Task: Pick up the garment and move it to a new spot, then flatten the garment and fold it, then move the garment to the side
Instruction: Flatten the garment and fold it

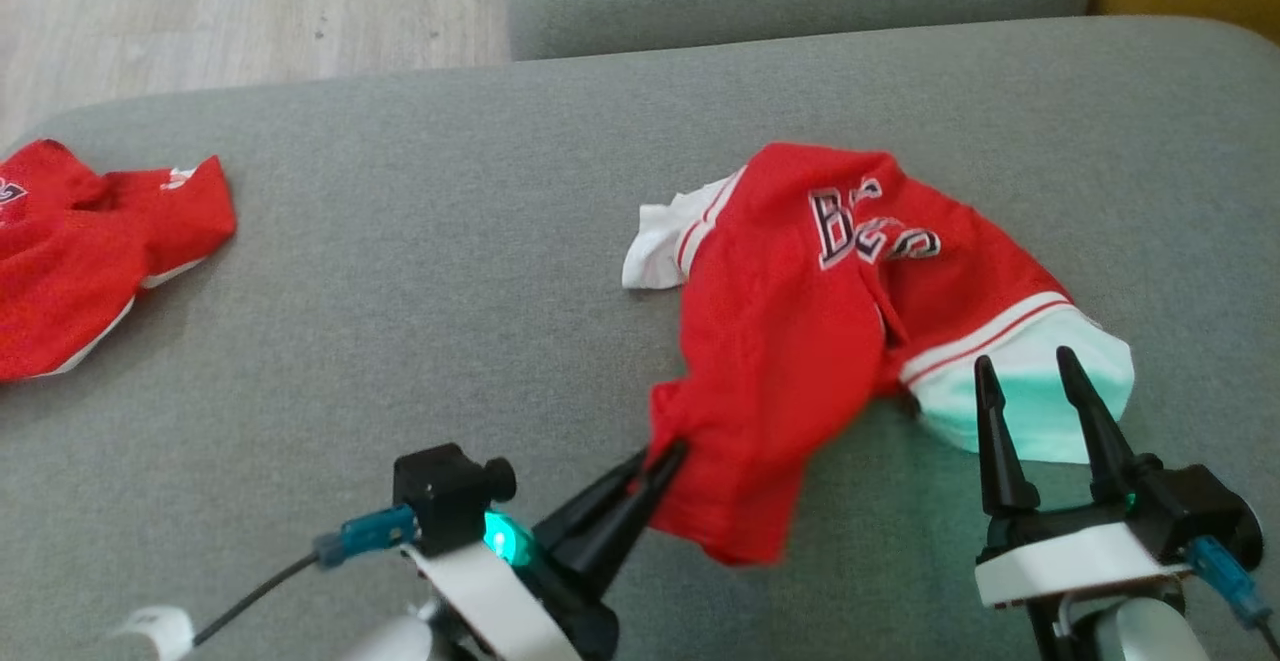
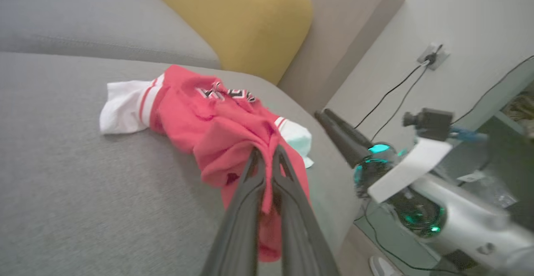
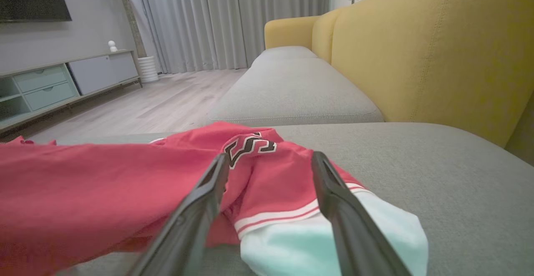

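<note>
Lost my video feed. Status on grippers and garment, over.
Left gripper shut on garment. Right gripper open at its white sleeve. Crumpled on grey cushion, not flattened. Second red garment far left, not in the way.

Folds of the garment hide part of its lettering.

- A second red shirt is lying crumpled at the left edge of the grey sofa seat I am looking down on.
- A yellow backrest is standing beside that seat.
- Grey curtains are hanging beyond the wooden floor.
- Dark cables are hanging from a wall socket.
</note>
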{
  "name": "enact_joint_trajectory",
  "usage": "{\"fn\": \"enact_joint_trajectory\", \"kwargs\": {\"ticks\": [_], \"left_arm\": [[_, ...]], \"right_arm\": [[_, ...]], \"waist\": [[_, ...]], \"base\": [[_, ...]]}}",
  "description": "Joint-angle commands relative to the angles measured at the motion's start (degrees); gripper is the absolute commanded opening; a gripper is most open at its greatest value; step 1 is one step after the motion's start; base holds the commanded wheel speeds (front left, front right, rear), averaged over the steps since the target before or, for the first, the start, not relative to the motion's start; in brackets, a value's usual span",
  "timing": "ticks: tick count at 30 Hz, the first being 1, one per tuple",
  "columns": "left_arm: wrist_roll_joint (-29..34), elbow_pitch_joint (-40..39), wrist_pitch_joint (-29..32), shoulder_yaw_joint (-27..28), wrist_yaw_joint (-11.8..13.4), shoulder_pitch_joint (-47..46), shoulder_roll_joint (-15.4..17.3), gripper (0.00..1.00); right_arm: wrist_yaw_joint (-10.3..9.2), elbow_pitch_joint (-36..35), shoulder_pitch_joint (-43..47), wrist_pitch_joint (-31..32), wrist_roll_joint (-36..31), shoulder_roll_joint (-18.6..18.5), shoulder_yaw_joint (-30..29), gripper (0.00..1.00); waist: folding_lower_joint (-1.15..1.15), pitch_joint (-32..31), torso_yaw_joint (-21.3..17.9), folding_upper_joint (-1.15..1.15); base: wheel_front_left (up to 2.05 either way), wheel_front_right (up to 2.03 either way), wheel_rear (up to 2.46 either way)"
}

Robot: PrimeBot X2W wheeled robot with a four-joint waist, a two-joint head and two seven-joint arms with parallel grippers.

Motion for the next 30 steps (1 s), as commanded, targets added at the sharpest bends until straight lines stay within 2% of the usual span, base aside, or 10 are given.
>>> {"fn": "enact_joint_trajectory", "kwargs": {"ticks": [1, 5, 9, 13, 15, 21, 26, 30], "left_arm": [[-0.67, -4.36, 0.32, 1.74, 0.45, -1.43, 1.45, 0.00], [-4.32, -14.18, 2.16, 1.95, 0.90, 0.18, 2.42, 0.00], [-6.83, -14.13, 3.39, 4.52, 2.44, -0.25, 4.23, 0.00], [-9.26, -5.68, 4.14, 7.95, 4.25, -1.93, 5.21, 0.00], [-10.13, -0.37, 4.46, 9.09, 4.34, -3.31, 5.11, 0.00], [-13.37, 14.82, 4.05, 13.21, 2.96, -9.49, 3.00, 0.00], [-14.45, 26.69, 3.86, 15.51, 2.03, -16.08, 0.89, 0.00], [-12.00, 37.22, 1.73, 14.94, 0.68, -21.25, -1.05, 0.00]], "right_arm": [[-0.05, -1.47, -0.11, -0.62, 0.45, -0.37, 1.35, 1.00], [-0.05, -1.30, -0.29, -0.62, 0.64, -0.37, 1.67, 1.00], [-0.05, -1.20, -0.85, -0.62, 0.79, -0.37, 2.08, 1.00], [-0.05, -1.06, -1.88, -0.62, 0.70, -0.37, 2.68, 1.00], [-0.05, -1.12, -2.46, -0.62, 0.56, -0.37, 2.62, 1.00], [-0.05, -1.56, -3.92, -0.62, 1.59, -0.37, 1.33, 1.00], [-0.05, -2.20, -5.35, -0.62, 0.22, -0.37, 3.09, 1.00], [-0.05, -2.70, -6.29, -0.62, -0.32, -0.37, 2.79, 1.00]], "waist": [[0.00, -0.07, 0.19, 0.00], [0.00, 0.23, 0.23, 0.00], [0.00, 1.17, -0.23, 0.00], [0.00, 2.75, -1.60, 0.00], [0.00, 3.67, -2.41, 0.00], [0.00, 6.35, -4.55, 0.00], [0.00, 7.86, -5.51, 0.00], [0.00, 7.78, -5.74, 0.00]], "base": [[0.00, 0.00, 0.00], [0.00, 0.00, 0.00], [0.00, 0.00, 0.00], [0.00, 0.00, 0.00], [0.00, 0.00, 0.00], [0.00, 0.00, 0.00], [0.00, 0.00, 0.00], [0.00, 0.00, 0.00]]}}
